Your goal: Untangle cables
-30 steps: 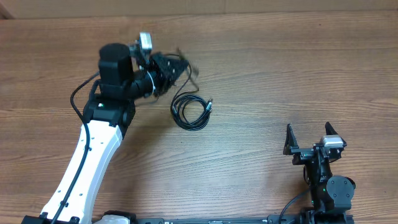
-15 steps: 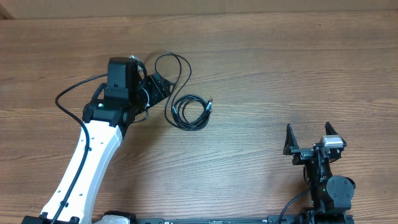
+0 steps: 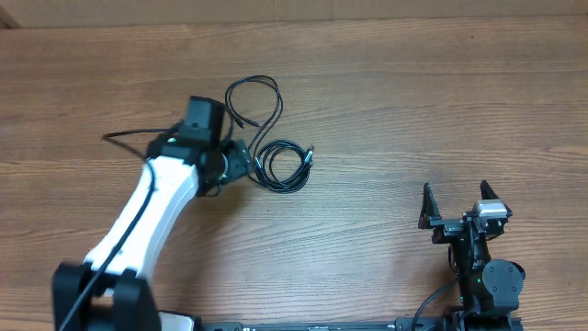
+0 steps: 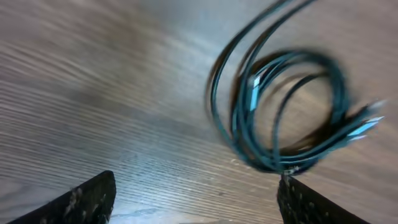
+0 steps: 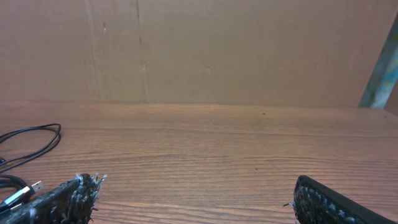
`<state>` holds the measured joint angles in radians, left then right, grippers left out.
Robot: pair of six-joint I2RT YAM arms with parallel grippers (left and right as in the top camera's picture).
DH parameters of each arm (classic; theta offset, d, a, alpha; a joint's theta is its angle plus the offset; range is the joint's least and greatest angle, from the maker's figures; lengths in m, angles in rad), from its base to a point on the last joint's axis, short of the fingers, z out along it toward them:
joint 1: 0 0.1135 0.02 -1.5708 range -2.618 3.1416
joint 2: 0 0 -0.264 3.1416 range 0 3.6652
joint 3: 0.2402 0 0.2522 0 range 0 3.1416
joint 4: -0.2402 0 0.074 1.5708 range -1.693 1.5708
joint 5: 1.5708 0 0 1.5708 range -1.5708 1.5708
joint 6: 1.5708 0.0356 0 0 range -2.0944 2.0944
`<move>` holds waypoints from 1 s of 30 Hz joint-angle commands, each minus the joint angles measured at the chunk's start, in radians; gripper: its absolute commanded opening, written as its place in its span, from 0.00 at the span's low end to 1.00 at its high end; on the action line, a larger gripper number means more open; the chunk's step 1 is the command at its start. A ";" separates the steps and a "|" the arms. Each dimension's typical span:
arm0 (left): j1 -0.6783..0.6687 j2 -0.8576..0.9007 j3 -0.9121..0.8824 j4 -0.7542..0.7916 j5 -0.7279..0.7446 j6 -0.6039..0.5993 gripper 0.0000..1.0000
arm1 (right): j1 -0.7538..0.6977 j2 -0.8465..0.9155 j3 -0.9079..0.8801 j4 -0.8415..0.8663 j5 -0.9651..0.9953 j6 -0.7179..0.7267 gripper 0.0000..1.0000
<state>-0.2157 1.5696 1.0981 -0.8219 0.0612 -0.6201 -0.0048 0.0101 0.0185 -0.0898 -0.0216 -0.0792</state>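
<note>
The cables (image 3: 280, 189) lie on the wooden worktop (image 3: 413, 110) in two parts. One is a tight coil (image 4: 247, 124) of several black turns. The other is a loose loop (image 3: 277, 99) that rises from the coil's far-left side and curls back on itself. A small plug end pokes out at the coil's right edge.

My left claw (image 3: 241, 158) sits just beside the coil, on its left. Through that wrist camera I see both fingers spread wide with only bare wood between them, gripping nothing. The coil lies just ahead of the fingertips, and it is blurred.

My right claw (image 3: 457, 207) is well apart from the coil, off to its near-right by the arm's base. Its fingers are also spread wide and empty. From its wrist camera the cables show only at the far left edge, as a strand of the loop and a plug tip.
</note>
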 commanded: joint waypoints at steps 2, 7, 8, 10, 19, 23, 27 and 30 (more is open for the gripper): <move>-0.027 0.114 -0.015 0.014 -0.009 0.022 0.77 | 0.005 -0.007 -0.010 0.006 0.002 0.003 1.00; -0.024 0.196 -0.015 0.063 0.003 0.015 0.71 | 0.005 -0.007 -0.010 0.005 0.002 0.003 1.00; -0.024 0.203 -0.015 0.070 0.002 0.016 0.70 | 0.005 -0.007 -0.010 0.006 0.002 0.003 1.00; -0.024 0.209 -0.015 0.079 -0.004 0.015 0.66 | 0.005 -0.007 -0.010 0.006 0.002 0.003 1.00; -0.030 0.250 -0.016 0.117 -0.042 0.014 0.60 | 0.005 -0.007 -0.010 0.006 0.002 0.003 1.00; -0.030 0.290 -0.016 0.125 -0.043 0.011 0.61 | 0.005 -0.007 -0.010 0.005 0.002 0.003 1.00; -0.028 0.317 -0.016 0.145 -0.043 0.013 0.61 | 0.005 -0.007 -0.010 0.006 0.002 0.003 1.00; -0.027 0.322 -0.016 0.150 -0.043 0.015 0.43 | 0.005 -0.007 -0.010 0.005 0.002 0.003 1.00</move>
<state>-0.2417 1.8458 1.0924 -0.6800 0.0216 -0.6174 -0.0048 0.0101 0.0185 -0.0898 -0.0216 -0.0792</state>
